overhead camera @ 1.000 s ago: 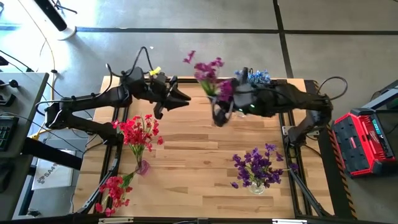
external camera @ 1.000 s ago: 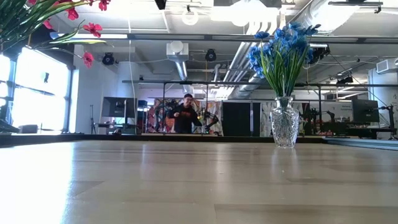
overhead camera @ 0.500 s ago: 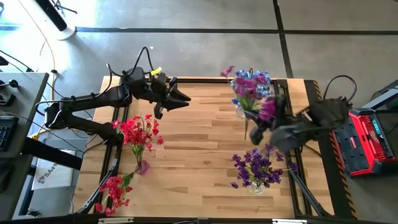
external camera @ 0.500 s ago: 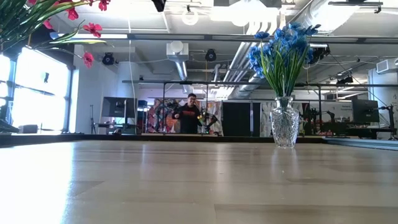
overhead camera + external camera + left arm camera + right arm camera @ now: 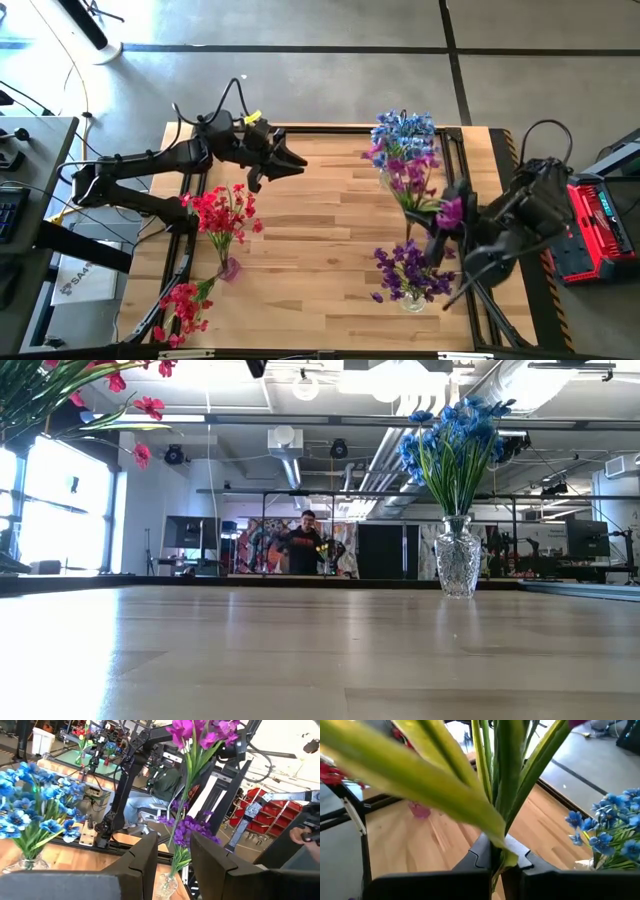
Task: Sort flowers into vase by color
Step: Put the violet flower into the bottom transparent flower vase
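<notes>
My right gripper (image 5: 432,240) is shut on a purple flower spray (image 5: 412,185) held above the table's right side, just beyond the vase of purple flowers (image 5: 410,272). The spray's green stems and leaves (image 5: 492,780) fill the right wrist view. Blue flowers stand in a glass vase (image 5: 457,555) at the far right. Red flowers (image 5: 225,212) stand in a small vase at the left. My left gripper (image 5: 292,160) hangs open over the far left of the table, with nothing between its fingers (image 5: 150,857). My right gripper pinches the spray's green stem (image 5: 496,851) between its two fingers, low on the stem, below where the leaves fan out. The spray is lifted clear of the table and rises from the fingers, with the blossoms (image 5: 192,732) uppermost.
More red flowers (image 5: 180,305) lean out of the small left vase toward the near left corner. A red toolbox (image 5: 590,225) sits off the table's right edge. A person (image 5: 305,545) stands far off in the room behind. Bare wood (image 5: 320,240) lies between the vases.
My right gripper has swung with the purple spray from the table's far middle toward the right edge and then the near edge, ending beside the purple vase. It has stayed shut on the stem. The spray stays clear of the table.
</notes>
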Controlling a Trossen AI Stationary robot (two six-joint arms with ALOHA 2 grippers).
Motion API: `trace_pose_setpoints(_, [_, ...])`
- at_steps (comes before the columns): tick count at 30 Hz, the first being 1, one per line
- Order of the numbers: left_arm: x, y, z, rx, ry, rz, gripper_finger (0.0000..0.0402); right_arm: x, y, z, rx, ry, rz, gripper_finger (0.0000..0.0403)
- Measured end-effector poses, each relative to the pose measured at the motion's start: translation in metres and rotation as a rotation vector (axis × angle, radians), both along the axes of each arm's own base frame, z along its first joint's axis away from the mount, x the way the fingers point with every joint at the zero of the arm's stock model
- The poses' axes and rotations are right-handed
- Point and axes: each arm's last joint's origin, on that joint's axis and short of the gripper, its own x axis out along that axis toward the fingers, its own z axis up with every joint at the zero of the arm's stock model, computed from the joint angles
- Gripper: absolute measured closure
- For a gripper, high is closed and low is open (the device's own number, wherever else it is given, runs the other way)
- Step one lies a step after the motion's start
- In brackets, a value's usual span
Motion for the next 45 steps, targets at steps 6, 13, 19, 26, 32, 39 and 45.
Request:
trace_pose_setpoints(6, [0.002, -0.006, 0.0, -0.003, -0.002, 0.047, 0.03, -0.016, 0.02, 0.003, -0.105, -0.16, 0.001, 0.0403])
trace_pose_setpoints(13, [0.005, -0.013, 0.0, -0.007, -0.002, 0.094, 0.03, -0.034, 0.036, 0.007, -0.159, -0.251, 0.06, 0.0403])
trace_pose_setpoints(19, [0.006, -0.015, 0.0, -0.009, -0.002, 0.15, 0.03, -0.051, 0.053, 0.013, -0.164, -0.313, 0.147, 0.0403])
trace_pose_setpoints(26, [0.006, -0.012, 0.0, -0.003, -0.007, 0.225, 0.03, -0.055, 0.069, 0.03, -0.174, -0.365, 0.223, 0.0403])
trace_pose_setpoints(32, [0.006, -0.011, 0.0, -0.003, -0.008, 0.256, 0.03, -0.049, 0.081, 0.039, -0.102, -0.331, 0.434, 0.0403])
trace_pose_setpoints(39, [0.006, -0.012, 0.0, -0.004, -0.008, 0.254, 0.03, -0.056, 0.099, 0.034, -0.026, -0.262, 0.718, 0.0403])
trace_pose_setpoints(45, [0.007, -0.016, 0.0, -0.005, -0.008, 0.245, 0.03, -0.072, 0.106, 0.008, -0.058, -0.144, 0.627, 0.0403])
